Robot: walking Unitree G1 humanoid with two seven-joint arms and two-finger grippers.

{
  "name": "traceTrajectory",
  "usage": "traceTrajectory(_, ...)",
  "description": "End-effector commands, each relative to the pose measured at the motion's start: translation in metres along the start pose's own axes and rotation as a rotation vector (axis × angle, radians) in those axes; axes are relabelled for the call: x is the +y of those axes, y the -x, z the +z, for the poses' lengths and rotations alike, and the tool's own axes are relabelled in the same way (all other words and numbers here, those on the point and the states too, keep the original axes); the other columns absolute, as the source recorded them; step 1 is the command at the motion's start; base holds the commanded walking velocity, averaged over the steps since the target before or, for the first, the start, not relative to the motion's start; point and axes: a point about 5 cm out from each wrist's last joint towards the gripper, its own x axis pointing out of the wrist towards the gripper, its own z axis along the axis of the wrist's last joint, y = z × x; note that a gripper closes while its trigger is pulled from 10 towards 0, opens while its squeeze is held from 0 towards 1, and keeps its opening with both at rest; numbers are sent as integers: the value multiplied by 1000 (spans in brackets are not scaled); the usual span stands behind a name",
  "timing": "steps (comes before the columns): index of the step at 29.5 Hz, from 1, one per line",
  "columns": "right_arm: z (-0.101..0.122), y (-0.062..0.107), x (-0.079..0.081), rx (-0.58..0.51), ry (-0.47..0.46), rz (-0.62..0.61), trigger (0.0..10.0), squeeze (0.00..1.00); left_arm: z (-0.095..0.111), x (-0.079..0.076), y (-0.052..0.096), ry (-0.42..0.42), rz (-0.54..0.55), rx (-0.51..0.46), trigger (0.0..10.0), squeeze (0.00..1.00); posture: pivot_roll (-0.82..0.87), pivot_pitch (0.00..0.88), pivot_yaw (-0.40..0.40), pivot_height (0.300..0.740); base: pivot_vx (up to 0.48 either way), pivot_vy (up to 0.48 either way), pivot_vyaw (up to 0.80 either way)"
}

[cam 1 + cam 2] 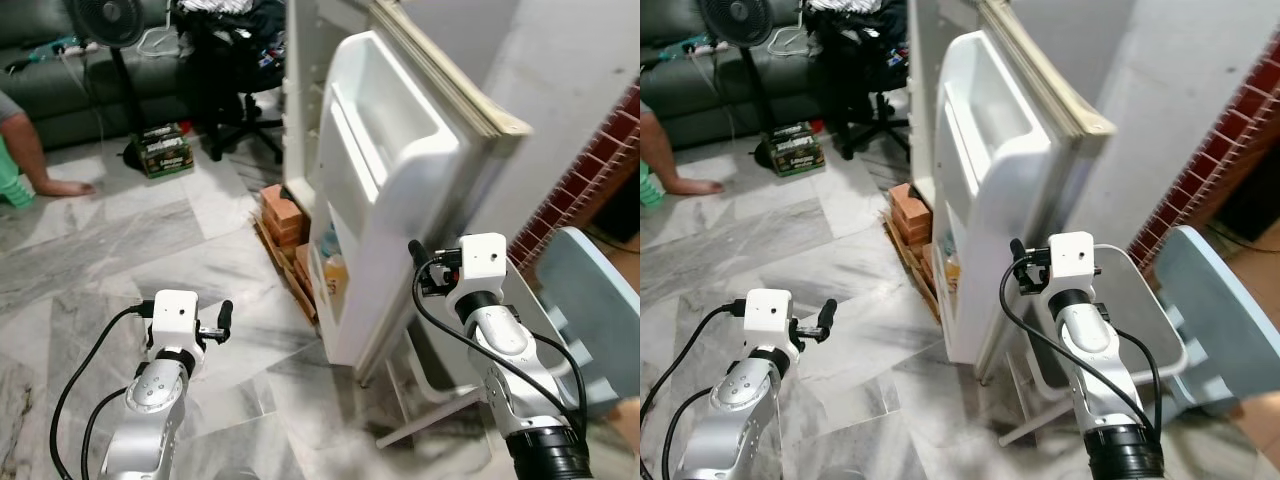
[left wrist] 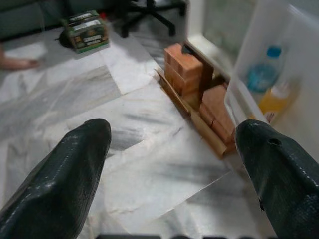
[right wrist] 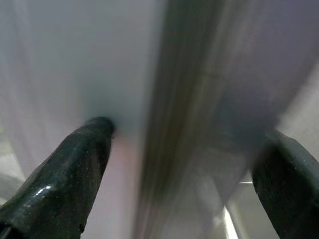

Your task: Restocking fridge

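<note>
Two arms reach ahead of us in the left eye view: our right gripper [image 1: 418, 252] sits against the outer edge of the fridge door [image 1: 385, 160], probably to swing or steady it, while our left gripper [image 1: 224, 318] hangs over the marble floor [image 1: 90, 260], carrying nothing. The door is smooth white plastic with moulded shelves; a yellow bottle [image 1: 336, 277] stands in its lowest shelf.

From the right eye view, the fridge [image 1: 923, 90] rests on stacked bricks [image 1: 910, 214], and a pale blue chair [image 1: 1215, 325] stands near the brick wall.

Our left wrist view shows the textured black fingers [image 2: 60, 179] spread wide and empty, aimed at the bricks and a blue-capped bottle [image 2: 263, 77].

Our right wrist view has both fingers [image 3: 70, 169] parted either side of the door's glossy edge, one tip touching it.
</note>
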Motion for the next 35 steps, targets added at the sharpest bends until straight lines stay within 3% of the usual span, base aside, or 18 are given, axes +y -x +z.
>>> traceTrajectory(1,12,-1,-20,-45,11,-78,10000,1000,10,-15,-4,5,-48,-34,10000,0,94,0,-26,740,0,0,0)
traceTrajectory(4,15,-8,-15,-59,-24,-44,10000,984,10,-15,-5,0,-44,-29,10000,0,98,0,-26,740,0,0,0)
traceTrajectory(5,17,-11,-12,-67,-62,-13,10000,827,10,-15,-5,4,-41,-28,10000,0,98,0,-26,740,0,0,0)
traceTrajectory(6,17,-11,-12,-67,-62,-13,10000,827,10,-15,-5,4,-41,-28,10000,0,98,0,-26,740,0,0,0)
traceTrajectory(7,18,-13,-11,-70,-75,3,10000,204,10,-15,-5,5,-41,-28,10000,0,101,0,-26,740,0,0,0)
traceTrajectory(8,21,-15,-12,-77,-68,14,10000,0,10,-15,-5,6,-42,-29,10000,0,101,0,-26,740,0,0,0)
traceTrajectory(13,34,-28,-22,-117,-80,-2,10000,0,9,-15,-5,8,-40,-25,10000,0,105,0,-27,740,0,0,0)
traceTrajectory(19,45,-40,-19,-150,-101,36,10000,0,6,-14,-5,10,-32,2,10000,0,109,0,-22,740,0,0,0)
traceTrajectory(23,87,-74,13,-238,-221,131,10000,0,-6,-11,-4,23,-43,98,10000,0,115,0,-19,740,0,0,0)
traceTrajectory(26,96,-80,22,-248,-241,130,10000,0,-6,-11,-5,23,-45,99,10000,0,117,0,-20,740,0,0,0)
traceTrajectory(27,110,-83,40,-257,-316,197,10000,0,-6,-12,-5,7,-58,102,10000,0,127,0,-27,740,0,0,0)
traceTrajectory(28,127,-73,68,-266,-465,424,10000,0,-6,-13,-5,1,-63,104,10000,0,131,0,-31,740,0,0,0)
traceTrajectory(29,148,-47,94,-296,-596,741,10000,0,-6,-14,-5,1,-68,105,10000,0,141,0,-38,740,0,0,0)
traceTrajectory(30,168,-9,109,-366,-634,1082,10000,0,-6,-15,-4,5,-70,106,10000,0,143,0,-39,740,0,0,0)
traceTrajectory(31,177,28,113,-406,-638,1347,10000,0,-6,-14,-3,8,-70,107,10000,0,142,0,-43,740,0,0,0)
traceTrajectory(33,179,63,106,-407,-651,1579,10000,0,-6,-14,-2,12,-69,108,10000,0,140,0,-46,740,0,0,0)
traceTrajectory(34,178,70,102,-392,-674,1627,10000,0,-6,-13,-2,14,-67,109,10000,0,140,0,-46,740,0,0,0)
traceTrajectory(35,158,62,92,-312,-637,1533,10000,0,-8,-13,-1,19,-64,115,10000,0,136,0,-46,740,0,0,0)
